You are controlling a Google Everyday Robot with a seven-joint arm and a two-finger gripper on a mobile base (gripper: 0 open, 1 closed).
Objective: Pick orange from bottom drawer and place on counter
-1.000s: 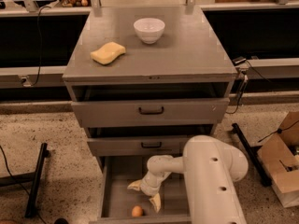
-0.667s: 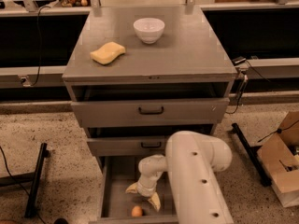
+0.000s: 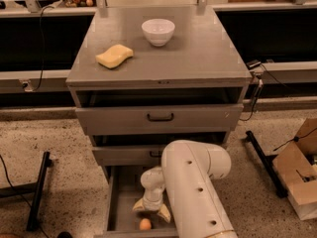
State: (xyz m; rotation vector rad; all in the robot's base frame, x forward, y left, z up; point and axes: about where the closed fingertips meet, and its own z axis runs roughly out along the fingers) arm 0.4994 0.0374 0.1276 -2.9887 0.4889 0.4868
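Note:
The orange (image 3: 144, 224) lies on the floor of the open bottom drawer (image 3: 119, 207), near its front edge. My gripper (image 3: 151, 211) hangs inside the drawer just above the orange, its two pale fingers (image 3: 164, 213) spread apart and empty. My white arm (image 3: 195, 192) reaches down into the drawer from the right and hides the drawer's right half. The counter (image 3: 198, 53) is the grey top of the cabinet above.
A white bowl (image 3: 158, 31) and a yellow wavy sponge (image 3: 114, 56) sit on the counter. The two upper drawers (image 3: 158, 118) stand slightly open. A black stand (image 3: 37, 190) is on the floor at left, a cardboard box (image 3: 297, 175) at right.
My arm has swung left and the gripper has moved down towards the orange. The orange has not moved.

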